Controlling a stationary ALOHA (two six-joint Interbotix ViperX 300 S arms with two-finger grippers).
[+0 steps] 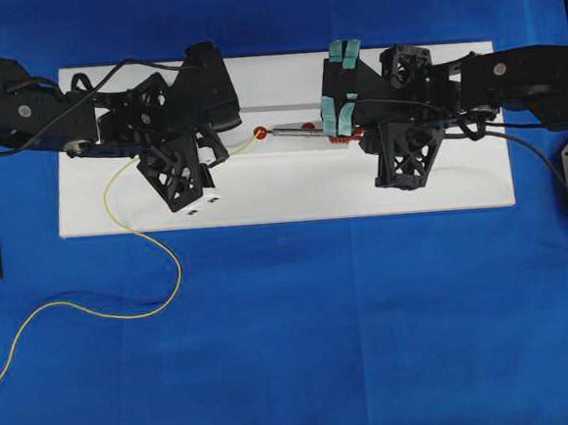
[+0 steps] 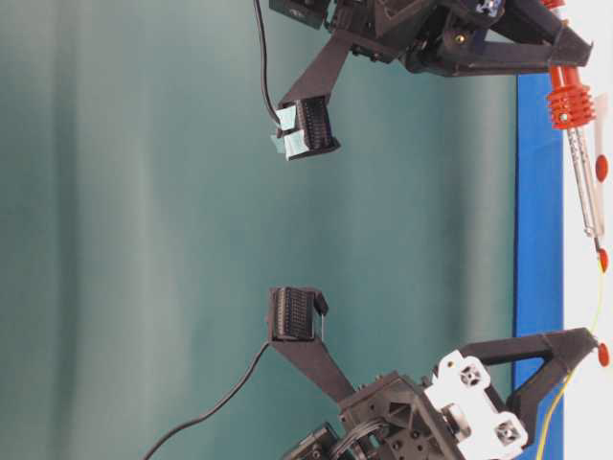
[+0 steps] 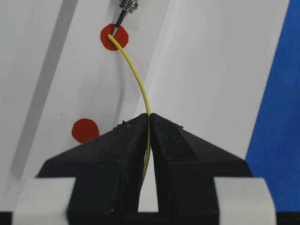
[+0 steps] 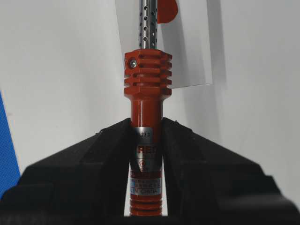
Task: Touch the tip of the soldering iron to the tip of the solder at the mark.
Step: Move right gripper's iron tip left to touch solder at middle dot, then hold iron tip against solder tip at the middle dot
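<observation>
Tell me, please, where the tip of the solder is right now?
In the left wrist view, the solder curves up from the shut left gripper and ends on the upper red mark, meeting the soldering iron tip there.

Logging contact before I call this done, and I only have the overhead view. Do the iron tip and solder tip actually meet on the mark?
Observer: Yes by the left wrist view: the iron tip meets the solder end on the upper red mark.
Operator: Solder gripped, or just resting between the jaws?
Observer: Gripped. The left gripper is shut on the wire, which arcs up from the fingertips to the mark.
Operator: And the iron?
Observer: The right gripper is shut on the orange-red handle, below the ribbed collar.
</observation>
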